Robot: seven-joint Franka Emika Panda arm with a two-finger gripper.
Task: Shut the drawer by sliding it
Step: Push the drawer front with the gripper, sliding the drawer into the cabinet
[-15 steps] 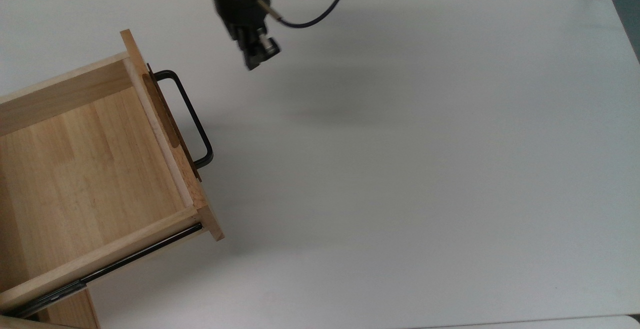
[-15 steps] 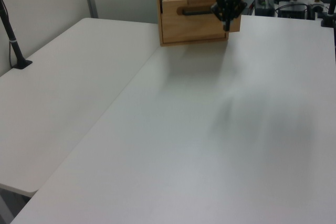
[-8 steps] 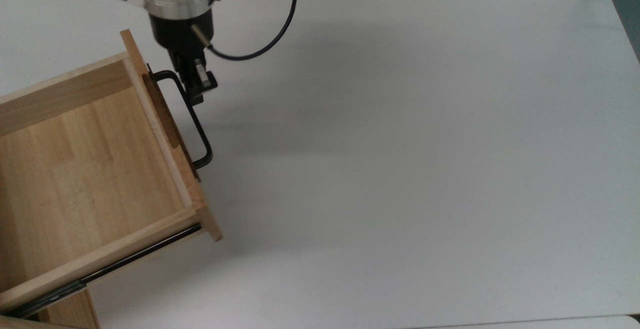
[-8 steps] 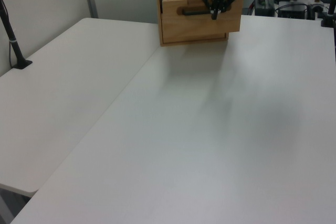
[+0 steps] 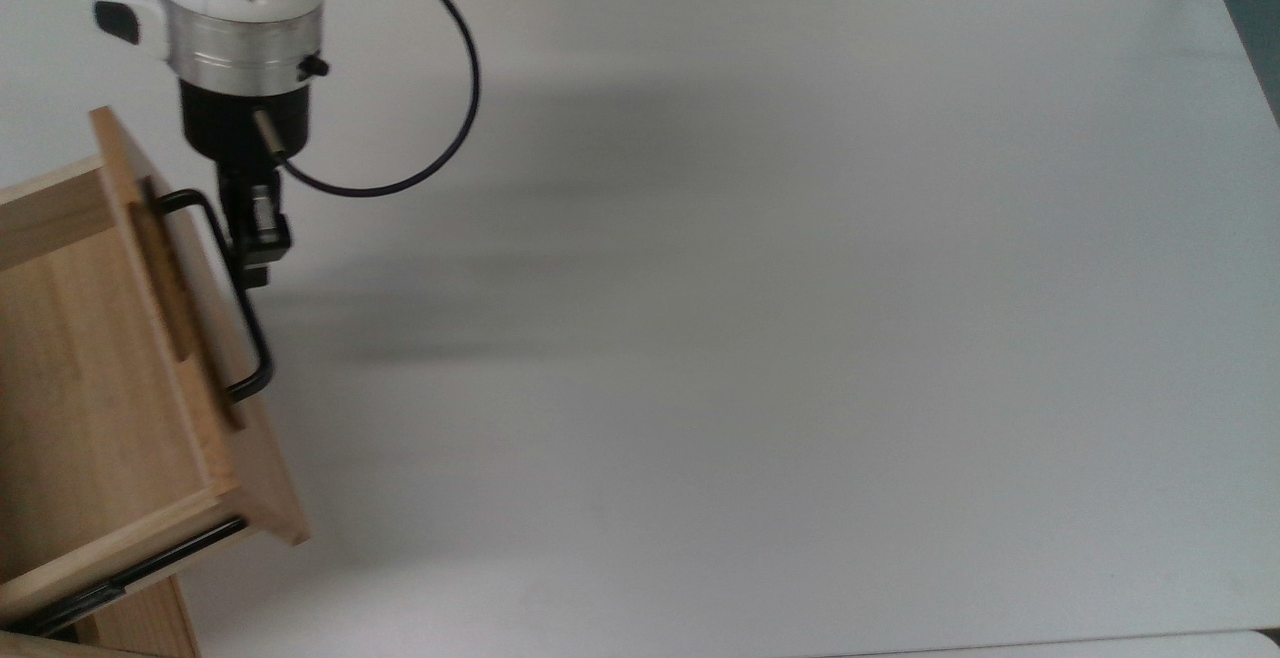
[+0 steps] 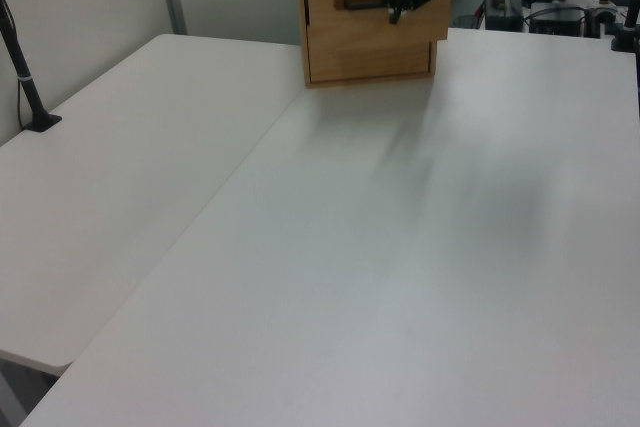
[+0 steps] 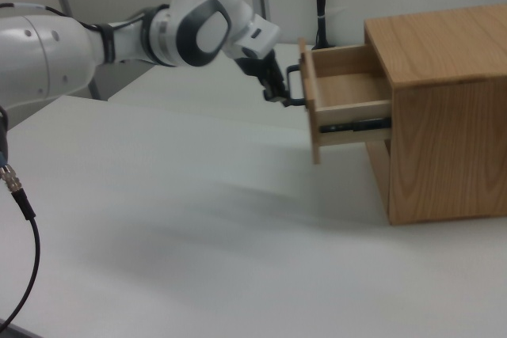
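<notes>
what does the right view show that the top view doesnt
Right view alone: the cabinet from its side, the drawer sticking out of it, and the arm's white links. Top view alone: the drawer's floor from above, and the table's wide bare stretch. Both: the gripper at the black handle, and the side rail.

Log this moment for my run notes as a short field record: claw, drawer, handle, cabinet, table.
claw: against the handle's bar, at the end nearer the top view's top
drawer: partly open, sticking out of the cabinet, nothing visible inside
handle: black U-shaped bar on the drawer's front panel
cabinet: light wood box standing on the table
side rail: black, exposed along the drawer's side
table: white
task state: drawer not yet shut
</notes>
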